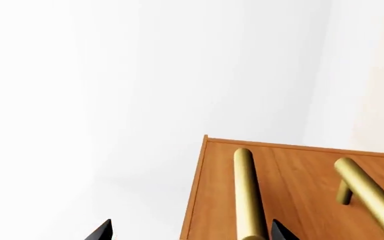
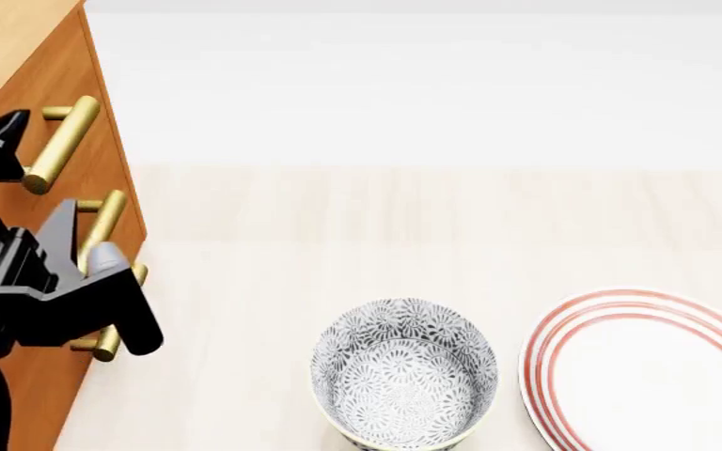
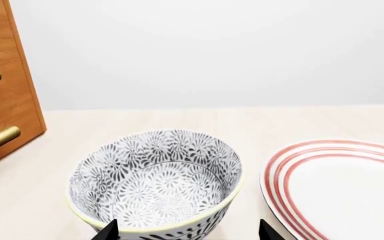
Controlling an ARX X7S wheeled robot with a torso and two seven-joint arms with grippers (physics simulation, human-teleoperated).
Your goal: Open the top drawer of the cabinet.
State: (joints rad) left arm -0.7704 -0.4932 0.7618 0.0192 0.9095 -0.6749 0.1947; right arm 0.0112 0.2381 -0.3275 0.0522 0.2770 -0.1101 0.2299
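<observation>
1. The cabinet stands at the far left of the desk, its drawer fronts facing right. The top drawer is the nearest of the three in the head view and looks closed, its brass handle standing off the front.

2. The left gripper is released: in the left wrist view its two dark tips stand apart with a brass bar between them, unclamped. I judge this is the approach to a grasp.

3. Main risk: the three handles are alike, and in the head view the left arm covers the lower handles. I cannot tell which bar sits between the jaws; clamping there might open the wrong drawer.

4. A second risk: the bar lies close to one tip, so an off-centre closure could slip off when pulled.

5. The right gripper is spread open, empty, just before the patterned bowl, beside a red-rimmed plate. Any torso shift while pulling could nudge the bowl.
</observation>
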